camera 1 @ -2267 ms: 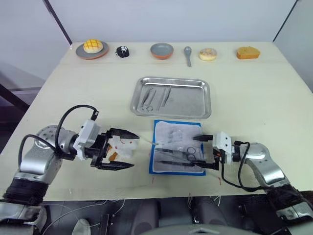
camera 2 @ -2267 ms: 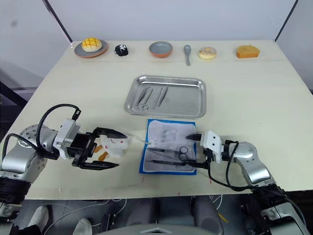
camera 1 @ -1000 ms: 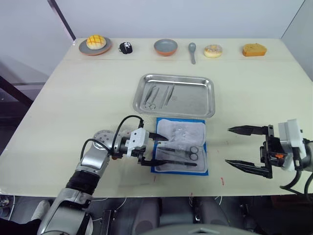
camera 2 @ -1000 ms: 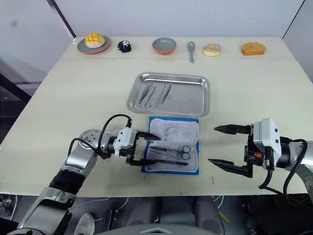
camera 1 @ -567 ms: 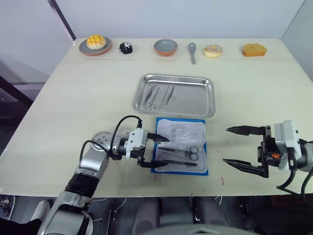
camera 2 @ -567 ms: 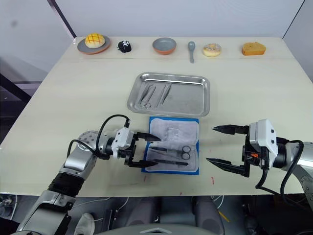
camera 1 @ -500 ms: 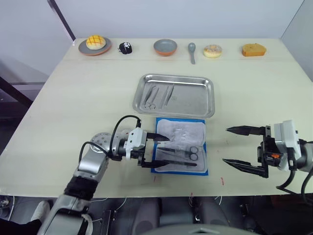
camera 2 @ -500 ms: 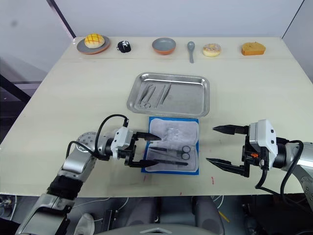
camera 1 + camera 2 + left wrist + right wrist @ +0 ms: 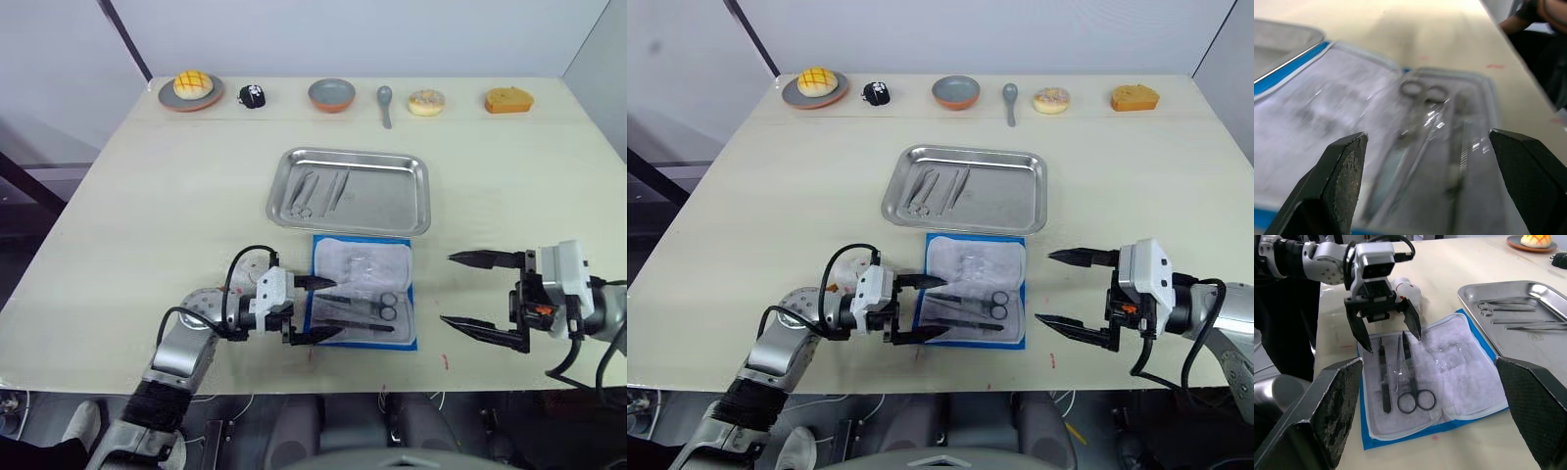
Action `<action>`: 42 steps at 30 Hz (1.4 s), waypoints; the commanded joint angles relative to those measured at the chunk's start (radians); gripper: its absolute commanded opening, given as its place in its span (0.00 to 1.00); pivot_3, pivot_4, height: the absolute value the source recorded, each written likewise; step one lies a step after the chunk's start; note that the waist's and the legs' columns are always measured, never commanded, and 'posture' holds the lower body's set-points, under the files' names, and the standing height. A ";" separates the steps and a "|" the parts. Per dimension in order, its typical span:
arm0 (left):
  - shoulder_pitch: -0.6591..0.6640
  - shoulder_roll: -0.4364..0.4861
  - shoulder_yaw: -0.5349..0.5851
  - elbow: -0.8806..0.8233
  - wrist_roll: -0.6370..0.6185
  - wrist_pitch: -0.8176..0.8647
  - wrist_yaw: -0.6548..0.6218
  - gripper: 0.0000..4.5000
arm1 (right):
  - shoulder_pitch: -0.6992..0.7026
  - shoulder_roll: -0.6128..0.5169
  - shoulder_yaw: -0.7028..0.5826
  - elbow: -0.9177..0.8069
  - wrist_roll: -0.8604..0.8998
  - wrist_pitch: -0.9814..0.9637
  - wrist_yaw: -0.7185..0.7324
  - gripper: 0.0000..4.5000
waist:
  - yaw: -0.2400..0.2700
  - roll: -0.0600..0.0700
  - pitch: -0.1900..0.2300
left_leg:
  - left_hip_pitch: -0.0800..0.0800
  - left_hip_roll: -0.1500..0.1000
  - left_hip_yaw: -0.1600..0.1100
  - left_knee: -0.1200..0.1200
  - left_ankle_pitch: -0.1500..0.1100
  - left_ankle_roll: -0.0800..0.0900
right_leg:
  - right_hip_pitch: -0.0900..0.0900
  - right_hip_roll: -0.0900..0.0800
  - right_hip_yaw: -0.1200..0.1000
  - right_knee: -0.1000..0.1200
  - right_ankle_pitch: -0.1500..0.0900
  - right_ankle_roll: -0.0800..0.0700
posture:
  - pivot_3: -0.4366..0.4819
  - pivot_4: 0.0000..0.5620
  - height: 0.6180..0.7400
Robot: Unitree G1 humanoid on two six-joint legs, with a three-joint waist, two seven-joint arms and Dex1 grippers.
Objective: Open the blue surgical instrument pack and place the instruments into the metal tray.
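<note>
The blue surgical instrument pack (image 9: pixel 362 292) lies open on the table, whitish lining up, just in front of the metal tray (image 9: pixel 411 211). Scissors and two other slim instruments (image 9: pixel 364 307) rest on the lining; close up they appear as the instruments (image 9: pixel 1425 120). More instruments (image 9: pixel 315 192) lie in the tray's left part. My left gripper (image 9: pixel 333 307) is open at the pack's left edge, its fingers straddling the tips of the instruments without touching them. My right gripper (image 9: pixel 447 289) is open wide, empty, right of the pack.
Along the far edge stand a plate with a yellow bun (image 9: pixel 190 88), a small black object (image 9: pixel 252 95), a grey-and-orange bowl (image 9: pixel 332 94), a spoon (image 9: pixel 385 102), a donut (image 9: pixel 426 102) and an orange cake piece (image 9: pixel 509 100). A white lump (image 9: pixel 1405 288) lies behind my left gripper.
Over two seconds my left gripper left the white lump for the pack's left edge, and my right gripper withdrew from the pack to the right. Lately the right one drifts slightly toward the pack.
</note>
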 commanded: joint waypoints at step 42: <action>-0.296 0.015 -0.210 0.535 0.128 -0.312 -0.312 0.94 | -0.035 -0.037 -0.009 -0.071 0.044 0.028 -0.039 1.00 | -0.002 0.008 -0.009 | 0.002 0.000 0.001 0.006 -0.001 0.002 | 0.002 0.000 0.002 0.005 0.000 0.000 | 0.48 0.27 0.94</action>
